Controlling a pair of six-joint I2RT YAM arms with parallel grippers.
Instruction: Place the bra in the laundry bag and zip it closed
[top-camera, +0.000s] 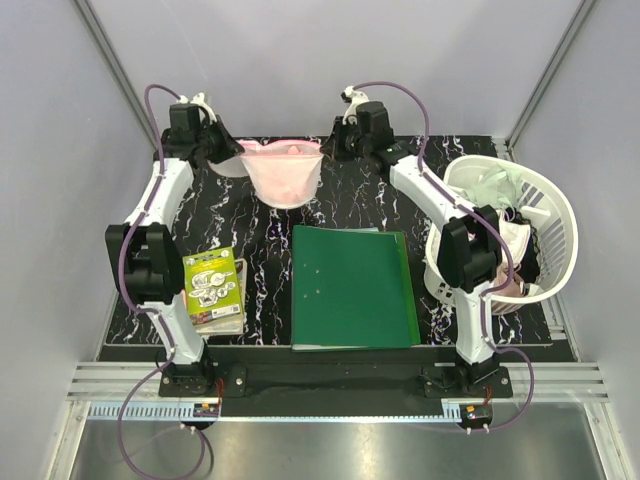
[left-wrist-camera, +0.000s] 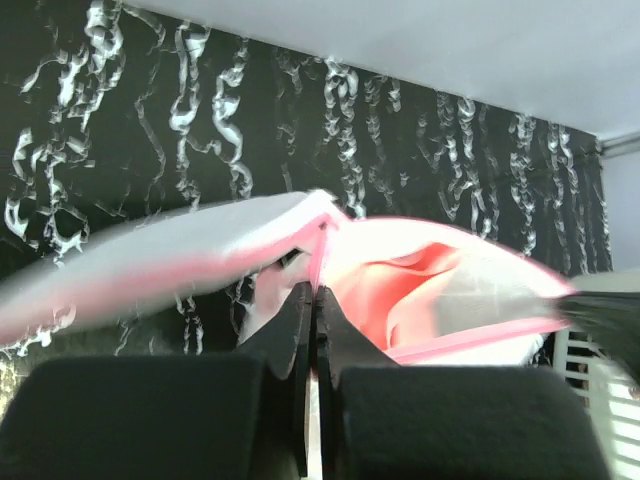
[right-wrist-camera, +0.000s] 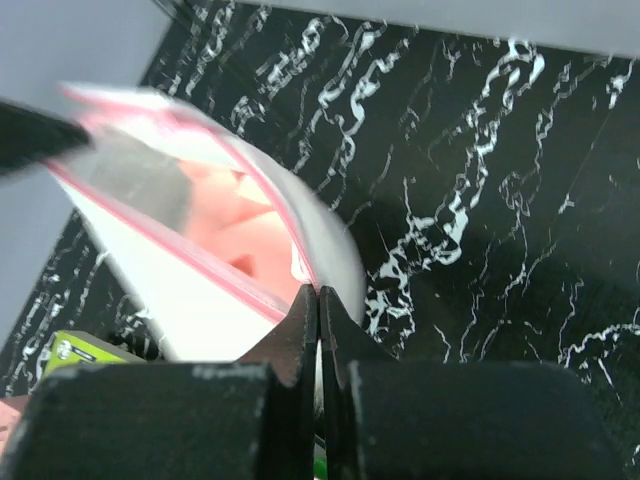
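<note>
White mesh laundry bag with pink rim (top-camera: 285, 178) held far-centre, pink bra (left-wrist-camera: 400, 295) inside; left gripper (left-wrist-camera: 315, 292) and right gripper (right-wrist-camera: 318, 292) each pinch its rim; stretch it taut so your zip runs straight.

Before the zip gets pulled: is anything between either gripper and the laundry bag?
Nothing visible. The left gripper and right gripper are each shut on the pink rim of the laundry bag, at opposite ends of its opening.
</note>
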